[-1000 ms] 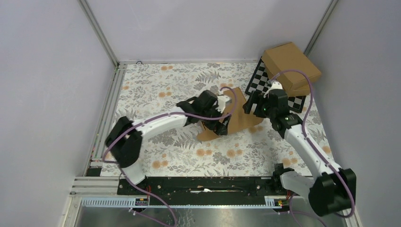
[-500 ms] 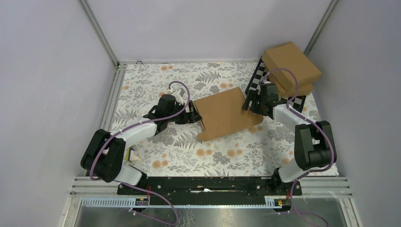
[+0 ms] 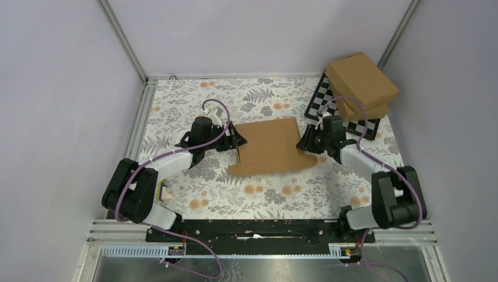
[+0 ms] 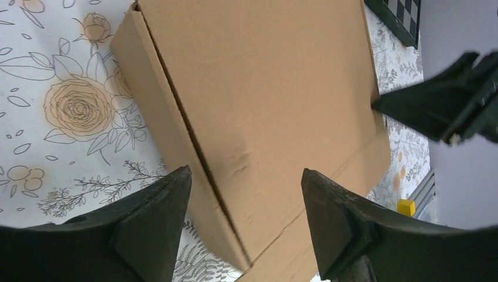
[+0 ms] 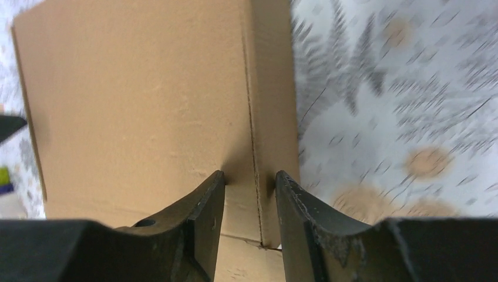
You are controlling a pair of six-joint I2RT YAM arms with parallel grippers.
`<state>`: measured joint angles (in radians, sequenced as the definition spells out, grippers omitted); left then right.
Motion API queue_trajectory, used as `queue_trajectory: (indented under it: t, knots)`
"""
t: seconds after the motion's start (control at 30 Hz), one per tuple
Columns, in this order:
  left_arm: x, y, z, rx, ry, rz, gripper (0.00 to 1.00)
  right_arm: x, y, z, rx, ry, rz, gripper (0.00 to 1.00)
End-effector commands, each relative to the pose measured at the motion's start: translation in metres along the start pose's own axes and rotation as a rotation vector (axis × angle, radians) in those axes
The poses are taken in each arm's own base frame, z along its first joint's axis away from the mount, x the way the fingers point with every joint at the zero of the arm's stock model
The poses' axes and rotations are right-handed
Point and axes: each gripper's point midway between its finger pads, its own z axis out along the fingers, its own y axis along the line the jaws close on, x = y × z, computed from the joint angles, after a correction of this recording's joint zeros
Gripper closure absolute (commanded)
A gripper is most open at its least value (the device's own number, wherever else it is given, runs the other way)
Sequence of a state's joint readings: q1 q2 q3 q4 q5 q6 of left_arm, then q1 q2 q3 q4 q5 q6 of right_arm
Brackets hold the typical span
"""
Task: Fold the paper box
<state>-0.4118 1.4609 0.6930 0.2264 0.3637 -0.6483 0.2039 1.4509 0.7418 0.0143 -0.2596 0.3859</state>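
Currently in hand: by my reading, shaping the side walls, with one arm working at each end of the box.
Box: the plain brown cardboard paper box (image 3: pixel 267 147) lies low in the middle of the flower-printed tablecloth (image 3: pixel 194 111), between the two grippers.
Left gripper (image 4: pixel 245 176): jaws wide, straddling the box's left wall and clamping nothing.
Right gripper (image 5: pixel 249 175): jaws narrow, tips at the right-edge crease. Whether it grips cannot be told.
Next: probably pressing the end flaps in squarely without skewing the box.

One paper box (image 3: pixel 267 147), two ready-made cardboard boxes (image 3: pixel 361 79), one checkerboard mat (image 3: pixel 322 101) and two robot arms (image 3: pixel 170 161) are counted
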Motion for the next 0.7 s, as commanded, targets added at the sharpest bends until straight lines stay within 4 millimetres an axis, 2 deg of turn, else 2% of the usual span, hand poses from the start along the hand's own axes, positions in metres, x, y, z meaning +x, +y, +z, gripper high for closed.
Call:
queue_trajectory:
  t: [0.0,0.07,0.17,0.33,0.43,0.53,0.67]
  knots:
    - [-0.016,0.001,-0.006,-0.021,-0.079,0.045,0.27,0.046,0.025,-0.025,-0.087,0.058,0.006,0.55]
    - [-0.018,0.006,-0.007,-0.048,-0.087,0.055,0.28,0.058,0.029,-0.036,-0.107,0.047,0.004,0.5]
    - [-0.02,0.01,-0.009,-0.071,-0.102,0.057,0.3,0.052,0.026,-0.05,-0.074,-0.004,-0.018,0.37]
    - [-0.031,0.015,-0.026,-0.134,-0.186,0.059,0.31,0.018,0.02,-0.066,0.014,-0.116,-0.068,0.16]
    - [-0.036,0.016,-0.048,-0.17,-0.25,0.06,0.29,-0.004,0.021,-0.071,0.054,-0.182,-0.054,0.1]
    - [-0.034,0.015,-0.068,-0.184,-0.29,0.045,0.22,-0.024,0.016,-0.074,0.123,-0.232,-0.013,0.01]
    - [-0.026,0.018,-0.088,-0.19,-0.328,0.024,0.02,-0.042,0.016,-0.076,0.196,-0.243,0.093,0.0]
